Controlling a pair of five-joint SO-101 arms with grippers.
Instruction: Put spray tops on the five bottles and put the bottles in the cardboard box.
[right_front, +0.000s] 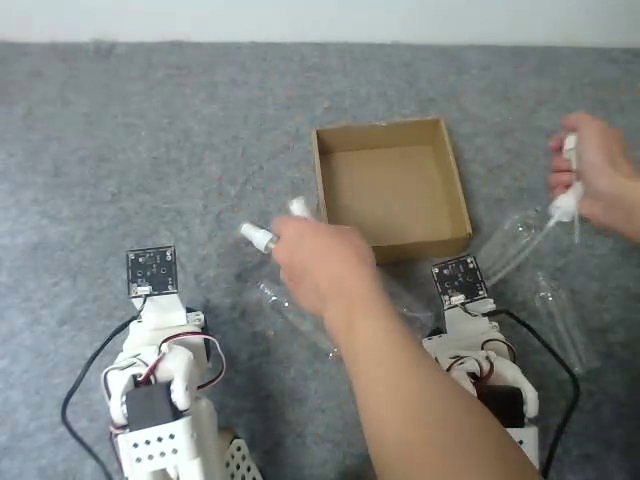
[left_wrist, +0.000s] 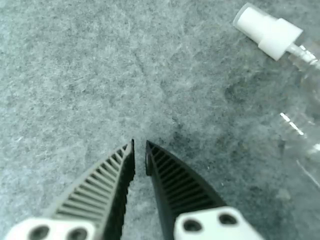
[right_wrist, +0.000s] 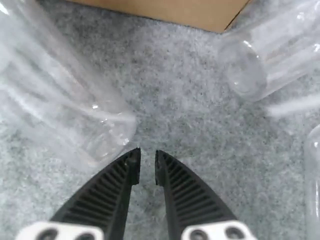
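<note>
The open cardboard box sits at the middle of the table with nothing inside. A person's hand hovers over clear bottles in front of it, next to two white spray tops. A second hand holds a spray top at the neck of a clear bottle. My left gripper is shut over bare carpet, with a spray top on a bottle ahead of it. My right gripper is shut on nothing, between a bottle and another bottle, facing the box wall.
Grey carpet covers the table. The left arm and the right arm rest at the near edge. Another clear bottle lies to the right of the right arm. A forearm crosses the near middle.
</note>
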